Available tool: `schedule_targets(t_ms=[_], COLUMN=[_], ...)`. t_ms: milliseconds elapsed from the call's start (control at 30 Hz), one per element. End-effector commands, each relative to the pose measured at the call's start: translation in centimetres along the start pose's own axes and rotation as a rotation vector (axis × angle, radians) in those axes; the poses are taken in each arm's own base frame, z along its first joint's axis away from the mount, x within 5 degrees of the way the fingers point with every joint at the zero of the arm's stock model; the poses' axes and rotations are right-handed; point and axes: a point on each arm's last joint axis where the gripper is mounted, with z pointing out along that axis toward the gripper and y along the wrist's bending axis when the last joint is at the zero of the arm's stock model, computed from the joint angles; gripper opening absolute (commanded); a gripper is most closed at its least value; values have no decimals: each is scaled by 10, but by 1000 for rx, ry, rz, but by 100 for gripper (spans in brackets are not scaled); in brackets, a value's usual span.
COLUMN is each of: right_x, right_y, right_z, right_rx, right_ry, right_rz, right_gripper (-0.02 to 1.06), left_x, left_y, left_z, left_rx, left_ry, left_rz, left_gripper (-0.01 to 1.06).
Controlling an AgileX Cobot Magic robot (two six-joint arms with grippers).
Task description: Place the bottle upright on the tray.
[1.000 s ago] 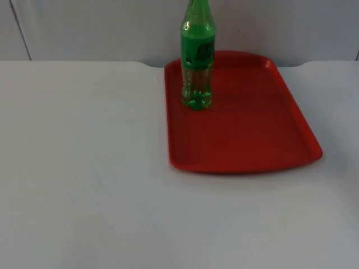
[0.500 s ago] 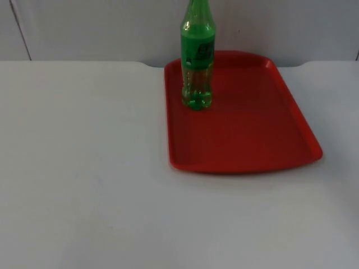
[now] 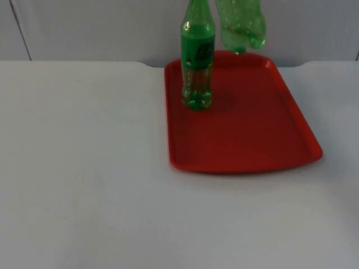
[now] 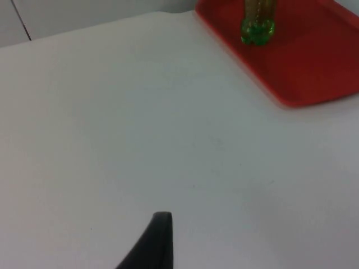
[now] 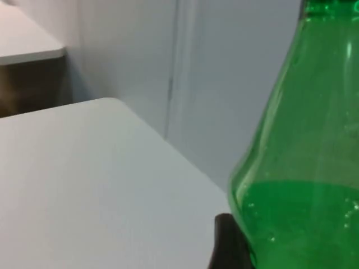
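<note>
Lighting is even, diffuse and moderately dim. The table [image 3: 84,168] reads grey-white without glare. A faint, soft shadow lies on the tray [image 3: 247,134] beside the standing bottle [image 3: 197,61]. The raised bottle [image 3: 241,25] appears motion-blurred. The right wrist view is soft, its near bottle unfocused.

Two green bottles are counted against one red tray [image 3: 247,134]. The first bottle [image 3: 197,61] stands upright on the tray, near its far left corner; it has a green label, and its foot shows in the left wrist view too [image 4: 258,25]. The second bottle [image 3: 241,25] hangs in the air above the tray's far edge, base downward, clear of the tray; its green shoulder fills much of the right wrist view [image 5: 303,168]. One white table [image 3: 84,168] bears the tray.
</note>
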Motion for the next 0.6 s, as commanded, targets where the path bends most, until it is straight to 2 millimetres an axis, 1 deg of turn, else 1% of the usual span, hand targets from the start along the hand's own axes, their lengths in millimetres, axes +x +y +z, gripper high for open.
schedule_targets(t_ms=[0,33,67,133,167,233,267,300,400,500,567], right_x=[6,14,14,23,27,36,36,39,53,59,62], right_y=[2,5,5,6,6,6,6,5,-3,-8,-16], right_z=[3,6,6,9,9,10,10,10,7,4,-3], right_rx=[-56,-101,-101,-114,-106,-114,-114,-109,-48,-12,22], right_ry=[-16,-17,-17,2,24,111,111,146,298,380,455], right_rz=[-17,7,7,56,53,-50,-50,-95,-244,-286,-308], right_gripper=[0,0,0,0,0,0,0,0,0,0,0], left_x=[1,1,1,1,1,1,1,1,1,1,1], left_y=[1,1,1,1,1,1,1,1,1,1,1], left_z=[1,1,1,1,1,1,1,1,1,1,1], left_rx=[-5,-5,-5,-5,-5,-5,-5,-5,-5,-5,-5], left_ry=[-4,-4,-4,-4,-4,-4,-4,-4,-4,-4,-4], left_rz=[1,1,1,1,1,1,1,1,1,1,1], left_gripper=[105,105,105,105,105,105,105,105,105,105,105])
